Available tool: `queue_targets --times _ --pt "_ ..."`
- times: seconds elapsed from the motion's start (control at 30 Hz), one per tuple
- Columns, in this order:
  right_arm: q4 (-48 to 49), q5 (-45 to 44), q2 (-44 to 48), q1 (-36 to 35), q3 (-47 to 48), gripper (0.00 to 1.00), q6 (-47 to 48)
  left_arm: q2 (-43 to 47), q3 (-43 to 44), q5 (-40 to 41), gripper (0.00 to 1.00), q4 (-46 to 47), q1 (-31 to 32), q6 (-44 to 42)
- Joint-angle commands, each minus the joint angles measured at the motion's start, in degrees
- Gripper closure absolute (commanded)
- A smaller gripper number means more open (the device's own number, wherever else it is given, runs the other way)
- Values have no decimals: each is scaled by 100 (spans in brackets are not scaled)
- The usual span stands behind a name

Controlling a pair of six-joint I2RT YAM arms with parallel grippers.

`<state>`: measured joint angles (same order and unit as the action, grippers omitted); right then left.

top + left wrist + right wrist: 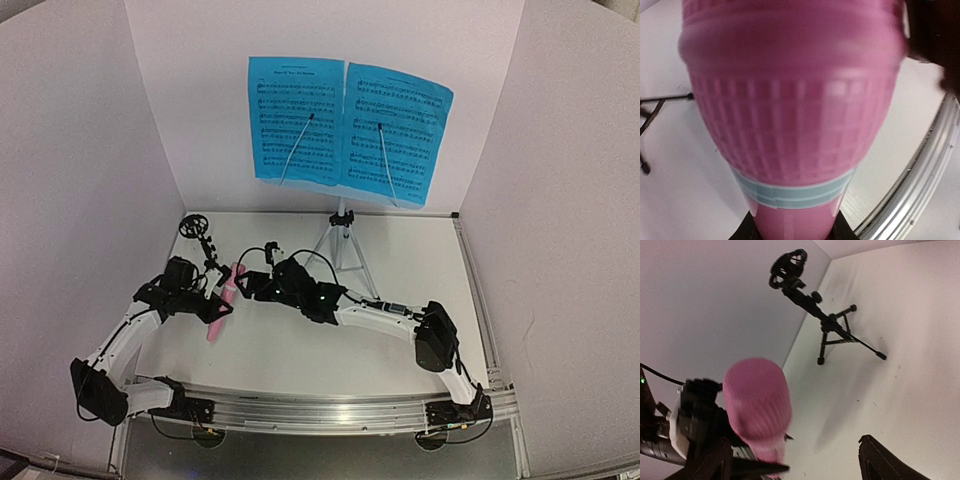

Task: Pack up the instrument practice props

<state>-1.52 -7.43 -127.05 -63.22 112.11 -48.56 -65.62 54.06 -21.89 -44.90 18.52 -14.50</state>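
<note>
Seen from above, a metal rail [320, 412] runs along the near edge of a white table [420, 270], with two robot arms bolted to it and bent inward. Just past the rail, left of centre, the left gripper [212, 293] holds a pink microphone [222, 300] at a tilt. Up close, its dark fingers [751, 234] press against both sides of the smooth handle [792, 222], just below a teal band [790, 192], and the ribbed head [790, 110] fills the view. The right gripper [822, 457] sits just beside the microphone, its fingers [880, 460] spread wide with nothing between them. The microphone looks like a light, stiff plastic toy. Its glossy handle is probably slippery, so the straight stretch under the band seems the best place to grip; the wider head would not suit a narrow pinch. Farther back on the left, a small black stand [832, 325] rests on three legs, apart from both grippers, its ring [788, 267] empty. It looks light and easy to tip, and is best taken by the stem. At the back, near the rear wall, a music stand [342, 240] on a silver tripod carries two blue music sheets [297, 120] side by side. They are thin paper, likely floppy and easily creased.
</note>
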Motion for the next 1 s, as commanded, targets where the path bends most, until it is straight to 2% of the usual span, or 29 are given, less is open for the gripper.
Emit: queue_targets --times 0.0,0.13,0.23,0.37,0.5,0.7,0.97 --pt "-206 -561 875 -63 -614 11 93 -408 373 1552 100 -1308 -515 -338" --pt "-391 -701 1236 -69 -1028 10 130 -1222 316 1739 100 -2042 -1548 -1082" --pt "-413 -795 1387 -73 -1256 8 181 -1603 44 1969 100 -1766 -1931 -1121" --pt "-417 -808 1463 -68 -1320 7 272 -2034 -56 2393 100 -1052 -2053 -594" --pt "-418 -825 1557 -71 -1383 6 329 -2619 181 2337 100 -711 -2334 105" --pt "-419 -972 1774 -68 -1581 5 391 -3096 410 2607 100 -66 -2776 241" --pt "-415 -1062 1841 -70 -1645 4 411 -4201 811 2529 100 366 -2777 442"
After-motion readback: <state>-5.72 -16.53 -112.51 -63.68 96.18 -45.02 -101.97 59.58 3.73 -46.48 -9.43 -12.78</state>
